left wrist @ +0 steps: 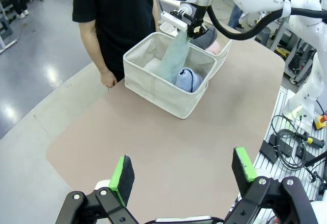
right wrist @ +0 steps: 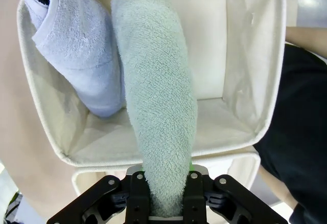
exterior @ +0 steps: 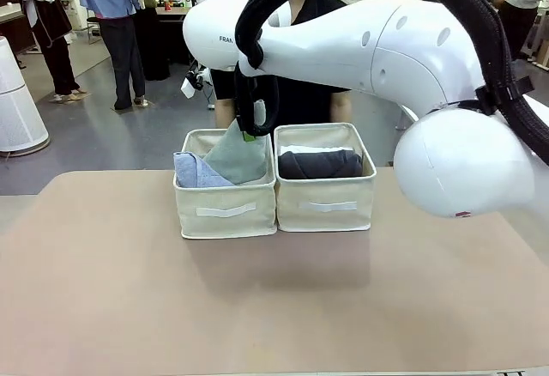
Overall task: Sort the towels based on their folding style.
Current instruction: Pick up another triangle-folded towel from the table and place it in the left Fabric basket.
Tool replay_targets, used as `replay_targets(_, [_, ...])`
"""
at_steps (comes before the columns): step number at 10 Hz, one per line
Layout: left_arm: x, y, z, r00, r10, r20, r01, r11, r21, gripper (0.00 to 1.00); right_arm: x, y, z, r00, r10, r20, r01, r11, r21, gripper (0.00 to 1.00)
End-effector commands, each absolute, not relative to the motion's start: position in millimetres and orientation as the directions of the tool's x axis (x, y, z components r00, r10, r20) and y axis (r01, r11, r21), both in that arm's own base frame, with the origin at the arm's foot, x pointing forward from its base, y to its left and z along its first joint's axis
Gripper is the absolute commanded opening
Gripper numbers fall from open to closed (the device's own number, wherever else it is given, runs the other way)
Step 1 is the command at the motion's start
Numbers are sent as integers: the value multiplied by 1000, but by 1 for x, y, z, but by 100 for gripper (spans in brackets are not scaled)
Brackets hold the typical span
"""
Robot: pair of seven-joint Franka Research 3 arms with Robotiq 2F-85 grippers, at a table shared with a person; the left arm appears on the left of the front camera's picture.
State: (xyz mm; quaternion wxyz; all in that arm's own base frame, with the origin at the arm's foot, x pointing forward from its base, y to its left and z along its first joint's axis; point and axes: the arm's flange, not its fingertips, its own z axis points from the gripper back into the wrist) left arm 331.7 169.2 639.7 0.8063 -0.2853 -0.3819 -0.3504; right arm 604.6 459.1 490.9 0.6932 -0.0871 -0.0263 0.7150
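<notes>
Right gripper (right wrist: 163,196) clamped on green towel (right wrist: 156,101) over left bin (exterior: 225,209); left gripper (left wrist: 185,175) open, empty. Risk: towel snags the rim (or topples onto blue towel (right wrist: 82,55)).

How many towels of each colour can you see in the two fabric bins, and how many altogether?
Lavender-blue towel: 1
Pale green towel: 1, gripped by the right gripper
Dark grey towel: 1
White towel: 1, only a strip showing behind the dark grey one
Pink towel: 1, partly hidden
Total: 5 towels in view
</notes>
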Motion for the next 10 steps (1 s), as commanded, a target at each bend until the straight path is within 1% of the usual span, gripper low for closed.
replay_targets(1, [331,171,638,435,-354,828,799,575,-174,100,619,464,495,-56,998,-30,-990,-59,-129,24])
replay_targets(5, [331,171,638,435,-354,828,799,575,-174,100,622,448,479,-9,1000,6,-996,-8,-92,24])
replay_targets(10, [331,171,638,435,-354,828,799,575,-174,100,620,441,454,-18,1000,7,-998,-17,-58,24])
